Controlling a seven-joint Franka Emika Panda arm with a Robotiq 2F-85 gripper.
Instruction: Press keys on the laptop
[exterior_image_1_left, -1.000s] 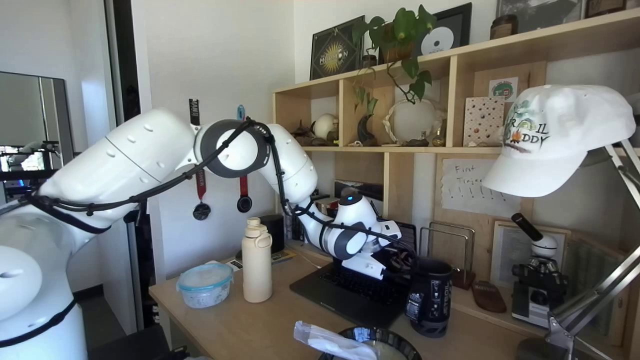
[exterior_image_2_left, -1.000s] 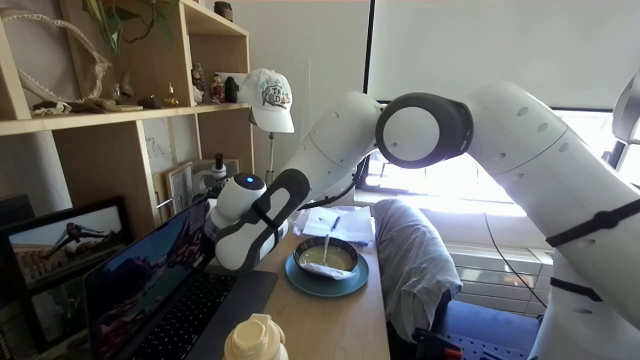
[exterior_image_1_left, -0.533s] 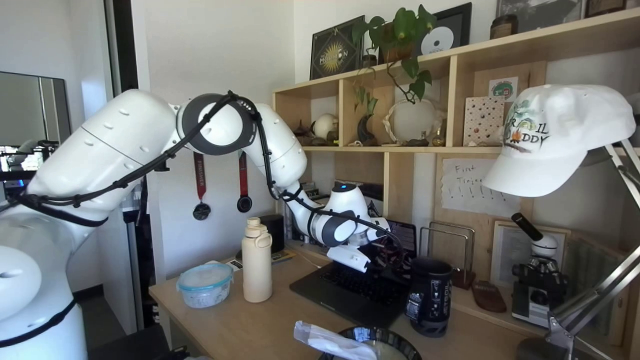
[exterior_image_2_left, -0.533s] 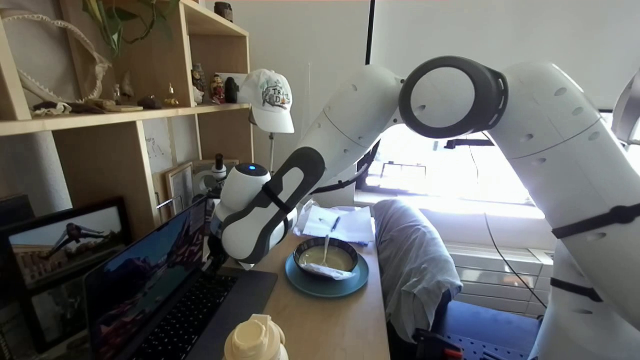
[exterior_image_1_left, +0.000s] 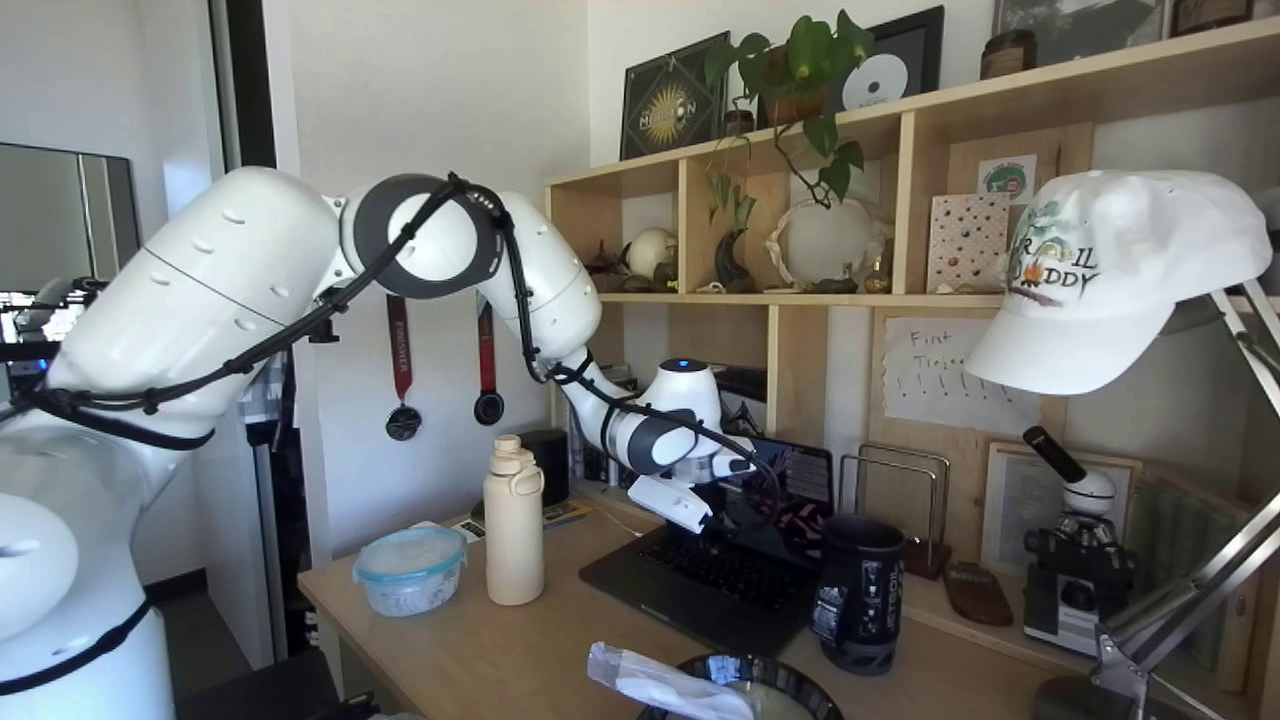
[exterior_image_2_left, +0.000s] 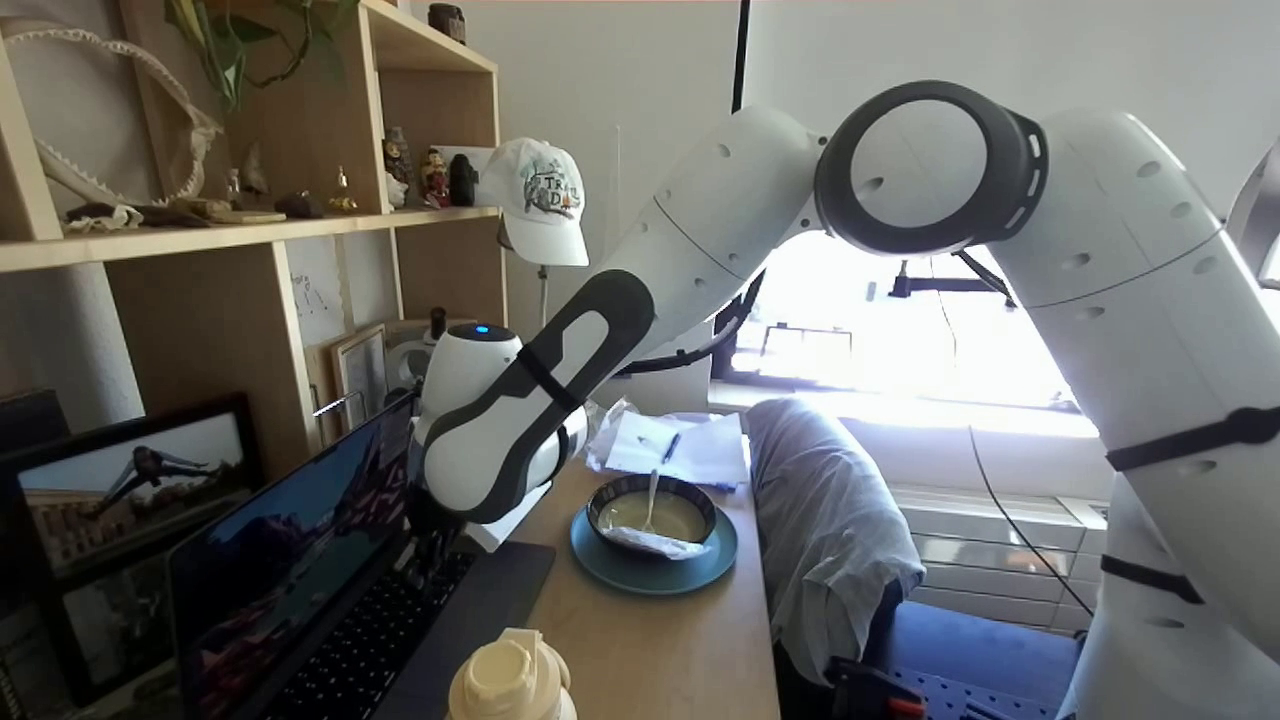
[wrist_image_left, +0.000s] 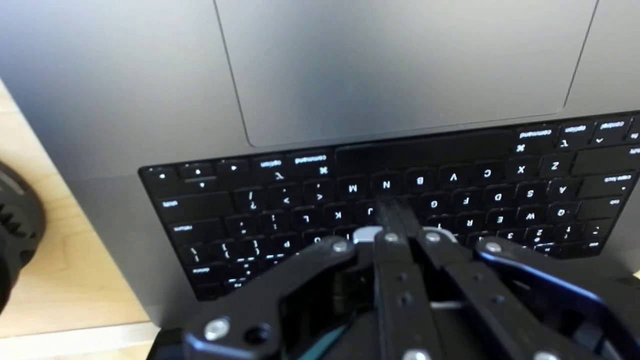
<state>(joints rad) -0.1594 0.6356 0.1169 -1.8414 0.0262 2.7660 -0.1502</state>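
Observation:
The black laptop (exterior_image_1_left: 655, 595) stands open on the desk, its screen (exterior_image_2_left: 310, 550) showing a red, blue and dark picture. It also shows in the wrist view (wrist_image_left: 135, 100), with the trackpad at the top. The dark keys (wrist_image_left: 310, 217) run in rows with upside-down white letters; they also show in an exterior view (exterior_image_2_left: 370, 620). My gripper (wrist_image_left: 397, 210) is shut and empty. Its fingertips are over the middle of the keyboard, between the J and G letters, hiding the key there. I cannot tell whether they touch it. In an exterior view the dark gripper (exterior_image_2_left: 428, 560) is low over the deck, near the screen.
A black mug (exterior_image_1_left: 860, 600) stands beside the laptop. A cream bottle (exterior_image_1_left: 513, 540) and a lidded container (exterior_image_1_left: 410, 575) stand on its other side. A bowl (exterior_image_2_left: 600, 505) on a blue plate (exterior_image_2_left: 725, 560) sits near the desk edge. Framed pictures (exterior_image_2_left: 130, 490) stand behind the screen.
The hand has moved along the keyboard towards the cream bottle's side and away from the mug. The arm's elbow has risen and drawn back. The laptop has not moved.

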